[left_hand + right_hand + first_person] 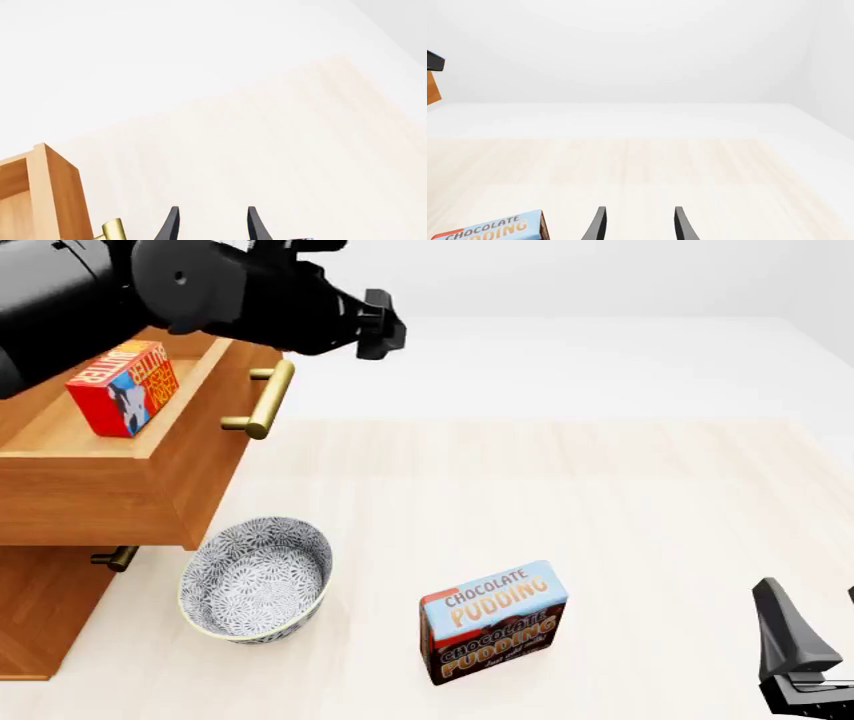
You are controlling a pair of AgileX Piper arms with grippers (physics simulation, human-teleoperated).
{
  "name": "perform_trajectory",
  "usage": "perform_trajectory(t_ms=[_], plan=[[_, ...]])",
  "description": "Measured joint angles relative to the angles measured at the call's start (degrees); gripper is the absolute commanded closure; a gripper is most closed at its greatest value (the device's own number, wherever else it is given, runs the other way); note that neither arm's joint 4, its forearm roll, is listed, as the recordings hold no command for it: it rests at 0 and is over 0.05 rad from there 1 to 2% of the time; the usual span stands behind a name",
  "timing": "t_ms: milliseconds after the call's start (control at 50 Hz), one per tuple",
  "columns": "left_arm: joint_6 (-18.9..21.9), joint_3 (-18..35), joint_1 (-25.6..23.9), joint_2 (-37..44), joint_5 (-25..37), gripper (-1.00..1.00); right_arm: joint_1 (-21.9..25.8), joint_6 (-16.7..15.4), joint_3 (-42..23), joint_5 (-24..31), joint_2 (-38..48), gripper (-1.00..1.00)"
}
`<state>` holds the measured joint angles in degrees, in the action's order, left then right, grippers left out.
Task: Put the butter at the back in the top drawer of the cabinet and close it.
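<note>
My right hand [801,655] rests low at the near right edge of the table [641,500], fingers spread with nothing between them. Just ahead to the left stands the pudding box [493,621], and left of that a patterned bowl [256,578] beside the cabinet [40,610]. Above the bowl the top drawer [127,485] is pulled out, and the butter [123,387] stands inside it. My left hand [380,325] hovers past the drawer's brass handle [267,398], fingers parted and empty.
</note>
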<state>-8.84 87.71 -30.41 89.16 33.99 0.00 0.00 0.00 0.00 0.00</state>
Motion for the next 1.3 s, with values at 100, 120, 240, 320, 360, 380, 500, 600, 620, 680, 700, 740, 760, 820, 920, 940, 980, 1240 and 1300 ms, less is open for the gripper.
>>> perform_trajectory(t_ms=[100,120,240,320,360,380,500,600,620,680,700,740,760,820,920,940,980,1240,1300], plan=[[-0.46,-0.32,-0.29,1.26,-0.69,-1.0,0.0,0.0,0.0,0.0,0.0,-1.0],[-0.54,-0.39,-0.35,1.52,-0.84,-1.0,0.0,0.0,0.0,0.0,0.0,-1.0],[-0.97,-0.67,-0.58,3.0,-1.54,-1.0,0.0,0.0,0.0,0.0,0.0,-1.0],[-1.17,-0.77,-0.61,3.88,-1.89,-1.0,0.0,0.0,0.0,0.0,0.0,-1.0],[-1.25,-0.85,-0.61,4.27,-2.07,-1.0,0.0,0.0,0.0,0.0,0.0,-1.0],[-1.28,-0.9,-0.61,4.45,-2.16,-1.0,0.0,0.0,0.0,0.0,0.0,-1.0],[-1.43,-1.23,-0.44,5.35,-2.69,-1.0,0.0,0.0,0.0,0.0,0.0,-1.0],[-1.53,-1.4,-0.16,5.98,-3.06,-1.0,0.0,0.0,0.0,0.0,0.0,-1.0],[-1.56,-1.44,-0.09,6.1,-3.14,-1.0,0.0,0.0,0.0,0.0,0.0,-1.0],[-1.63,-1.61,0.15,6.45,-3.39,-1.0,0.0,0.0,0.0,0.0,0.0,-1.0],[-1.66,-1.67,0.23,6.56,-3.48,-1.0,0.0,0.0,0.0,0.0,0.0,-1.0],[-1.72,-1.82,0.4,6.77,-3.65,-1.0,0.0,0.0,0.0,0.0,0.0,-1.0],[-1.74,-1.88,0.47,6.86,-3.73,-1.0,0.0,0.0,0.0,0.0,0.0,-1.0],[-1.84,-2.08,0.73,7.13,-3.94,-1.0,0.0,0.0,0.0,0.0,0.0,-1.0],[-2.01,-2.57,1.07,7.42,-4.3,-1.0,0.0,0.0,0.0,0.0,0.0,-1.0],[-2.03,-2.71,1.15,7.44,-4.39,-1.0,0.0,0.0,0.0,0.0,0.0,-1.0],[-2.05,-2.99,1.32,7.47,-4.53,-1.0,0.0,0.0,0.0,0.0,0.0,-1.0],[-1.58,-4.44,2.54,6.7,-5.23,-1.0,0.0,0.0,0.0,0.0,0.0,-1.0],[-1.36,-4.8,2.94,6.5,-5.37,-1.0,0.0,0.0,0.0,0.0,0.0,-1.0]])
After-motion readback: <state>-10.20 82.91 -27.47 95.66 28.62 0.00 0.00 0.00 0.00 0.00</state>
